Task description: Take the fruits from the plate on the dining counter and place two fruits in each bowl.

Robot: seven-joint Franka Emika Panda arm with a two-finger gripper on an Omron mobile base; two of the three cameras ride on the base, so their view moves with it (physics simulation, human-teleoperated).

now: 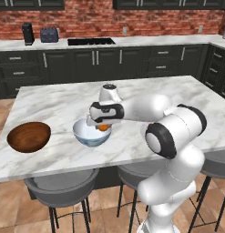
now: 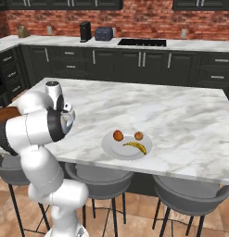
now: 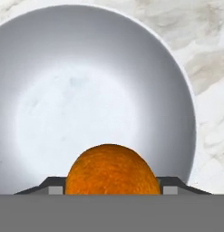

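Note:
My gripper point(image 1: 102, 127) is shut on a round orange fruit point(image 1: 104, 128) and holds it just above the white-and-blue bowl point(image 1: 89, 135) on the dining counter point(image 1: 145, 88). In the hand view the orange fruit point(image 3: 111, 170) sits between the finger tips, with the bowl's white inside point(image 3: 86, 90) right below it and nothing lying in it. The dark wooden bowl point(image 1: 28, 136) stands to the left, with nothing in it. On the pale plate point(image 2: 111, 147) lie two small red-orange fruits point(image 2: 117, 135) point(image 2: 138, 135) and a yellow banana point(image 2: 136, 146).
Grey bar stools point(image 1: 61, 186) stand along the near edge of the island. A back counter point(image 1: 132, 42) with a toaster point(image 1: 49, 34) and a dark appliance point(image 1: 28, 33) runs along the brick wall. Bare marble point(image 2: 181, 115) spreads behind and right of the plate.

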